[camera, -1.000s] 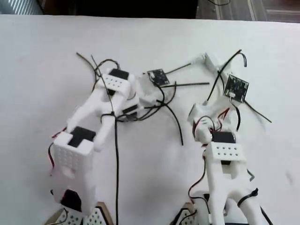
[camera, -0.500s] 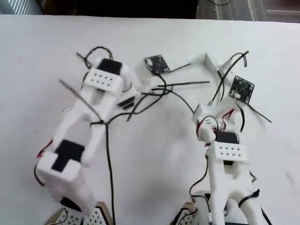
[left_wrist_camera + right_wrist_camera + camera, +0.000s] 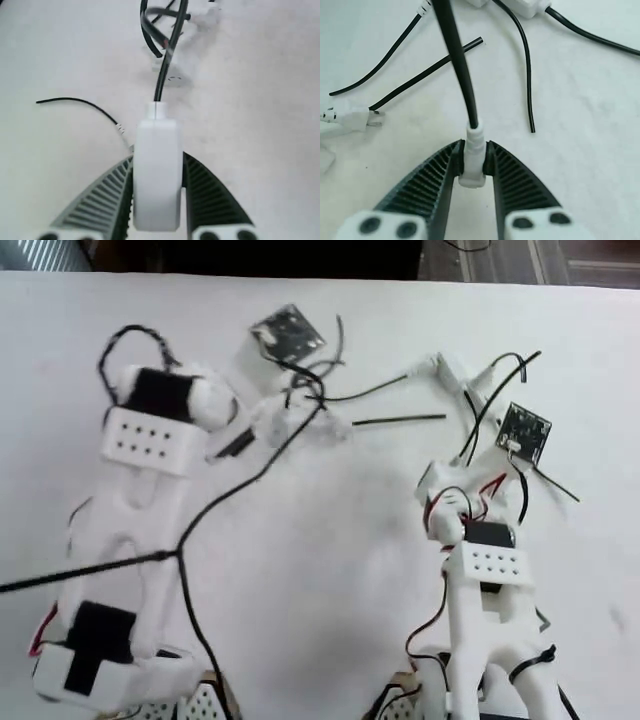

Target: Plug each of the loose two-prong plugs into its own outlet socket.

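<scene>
Clamping a small white plug [image 3: 472, 167], the right gripper [image 3: 475, 145] has its fingers shut tight on the body. A loose plug [image 3: 351, 119] lies flat on the table [image 3: 330, 570] near it. Beyond that loose plug, the left gripper [image 3: 158, 160] squeezes a white block [image 3: 156, 192], probably an outlet socket.

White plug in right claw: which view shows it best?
Right wrist view: the white plug sits clamped in the right claw, black cord leaving its end. In the high view the arm's wrist hides it. The left wrist view faces the left claw and its white block.
</scene>
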Tool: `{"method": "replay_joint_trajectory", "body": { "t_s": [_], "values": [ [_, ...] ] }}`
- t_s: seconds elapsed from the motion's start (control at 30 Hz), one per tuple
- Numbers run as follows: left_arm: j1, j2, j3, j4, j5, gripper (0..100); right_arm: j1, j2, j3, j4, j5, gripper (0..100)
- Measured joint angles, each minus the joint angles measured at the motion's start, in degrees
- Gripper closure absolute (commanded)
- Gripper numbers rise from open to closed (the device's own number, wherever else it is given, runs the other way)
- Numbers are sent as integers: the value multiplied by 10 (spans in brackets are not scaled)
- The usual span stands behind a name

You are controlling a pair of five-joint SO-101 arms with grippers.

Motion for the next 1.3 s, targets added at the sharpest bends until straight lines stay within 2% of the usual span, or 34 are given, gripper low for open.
{"method": "replay_joint_trajectory", "body": {
  "t_s": [0.17,0.27,0.43,0.57,0.67,0.97,1.03,1.17,1.3],
  "values": [
    [-48,-75,0,0,2,978,0,0,0,0,0,981],
    [-52,-135,0,17,2,978,-1,0,0,0,0,981],
    [-19,-183,0,72,8,978,0,0,0,0,0,981],
    [24,-191,64,68,43,977,19,0,0,0,0,981],
    [61,-190,164,13,71,977,24,0,0,0,0,981],
    [171,-190,454,-223,149,970,25,0,0,0,0,981],
    [194,-190,504,-274,161,925,25,0,0,0,0,981],
    [207,-190,573,-343,168,772,25,0,0,0,0,981],
    [207,-190,600,-354,168,750,25,0,0,0,0,981]
  ]
}}
